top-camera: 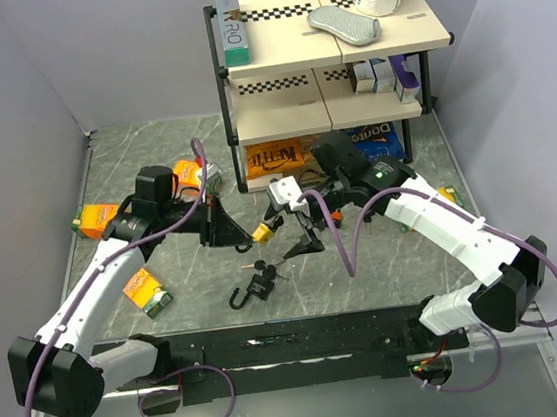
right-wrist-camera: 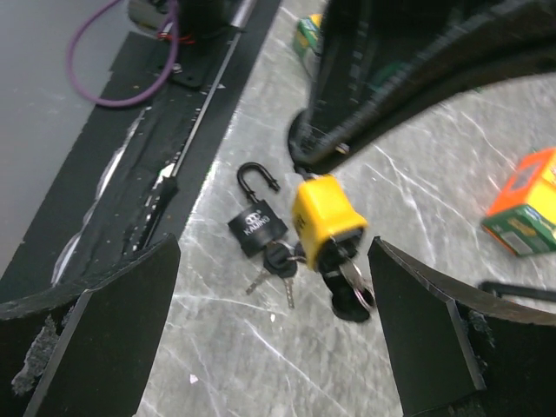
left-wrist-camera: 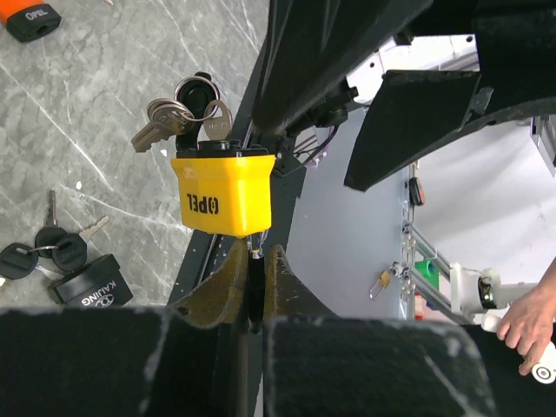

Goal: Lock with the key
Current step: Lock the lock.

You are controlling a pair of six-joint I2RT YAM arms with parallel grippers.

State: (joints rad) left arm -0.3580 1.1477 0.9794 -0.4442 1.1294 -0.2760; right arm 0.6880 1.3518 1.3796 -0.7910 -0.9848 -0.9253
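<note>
Nearest the bases, a black padlock [top-camera: 255,288] lies flat on the grey, veined tabletop [top-camera: 387,277] with its hooked shackle swung open and black-headed keys [left-wrist-camera: 43,248] beside it. The left wrist view shows the lock's raised lettering but not the shackle, while the right wrist view shows the shackle plainly. Beyond it, the left hand [left-wrist-camera: 252,261] is pinched fully closed at the shackle end of the yellow padlock [left-wrist-camera: 223,193]. This is a blocky, smooth-coated body held clear of the tabletop, with a ring of metal keys [left-wrist-camera: 182,117] seated in its keyway. The right hand [right-wrist-camera: 274,295] faces it with fingers spread wide, holding nothing. Farthest back stands a black-framed shelf [top-camera: 286,52] with pale boards.
</note>
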